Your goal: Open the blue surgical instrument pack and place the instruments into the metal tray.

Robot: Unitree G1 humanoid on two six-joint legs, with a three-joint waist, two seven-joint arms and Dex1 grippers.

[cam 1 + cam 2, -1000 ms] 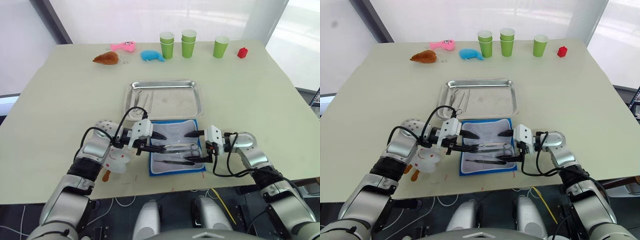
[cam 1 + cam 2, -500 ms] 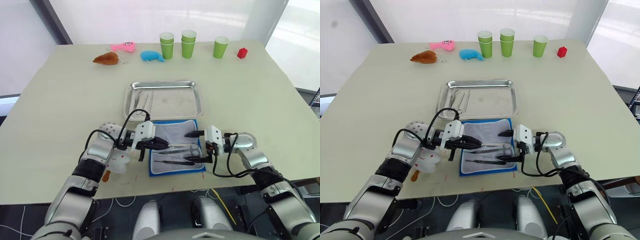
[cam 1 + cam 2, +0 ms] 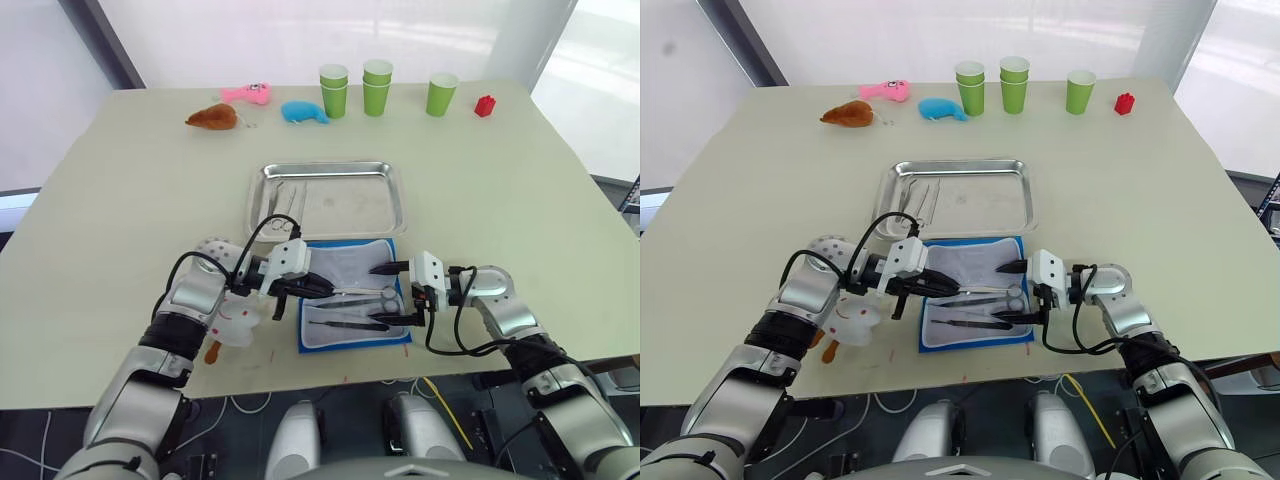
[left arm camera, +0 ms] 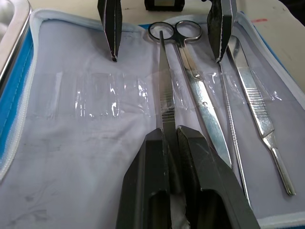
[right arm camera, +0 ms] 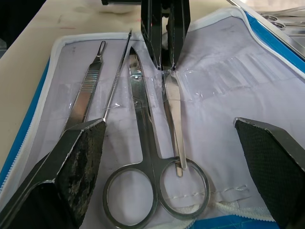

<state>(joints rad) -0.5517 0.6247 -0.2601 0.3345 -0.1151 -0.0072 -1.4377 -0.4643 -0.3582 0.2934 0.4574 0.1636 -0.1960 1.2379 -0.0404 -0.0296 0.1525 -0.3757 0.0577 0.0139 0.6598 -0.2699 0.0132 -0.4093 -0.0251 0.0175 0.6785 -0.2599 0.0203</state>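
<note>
**Open instrument pack, left gripper clamped on tweezers**

- Blue surgical instrument pack [image 3: 352, 308]: lies unfolded and flat on the table [image 3: 120, 200], near its front edge, pale lining up, blue border showing around it. Its far edge sits just beside the near rim of the metal tray [image 3: 398, 205].
- Instruments in the pack: tweezers [image 4: 165, 95]; ring-handled scissors [image 5: 143, 157] beside them; a thin probe [image 4: 230, 126]; a flat scalpel handle [image 4: 255, 102] nearest the pack's front edge. All lie roughly parallel under a clear plastic strap.
- Instruments in the tray: a few thin silvery tools [image 3: 283, 201] lie at its left end; the kinds cannot be told.
- Left gripper [image 4: 170, 131]: fingers pinched together on the tweezers, which lie low over the lining with their far end resting across a scissor ring.
- Right gripper [image 3: 387, 294]: fingers spread wide, holding nothing, poised over the right end of the pack beside the scissor rings, facing the left gripper.
- Other items: a white plush toy [image 3: 235, 318] just left of the pack, under the left forearm. Along the far edge: brown plush [image 3: 212, 117], pink plush [image 3: 248, 92], small blue plush [image 3: 304, 111], green paper cups [image 3: 377, 86], red block [image 3: 485, 105].
</note>
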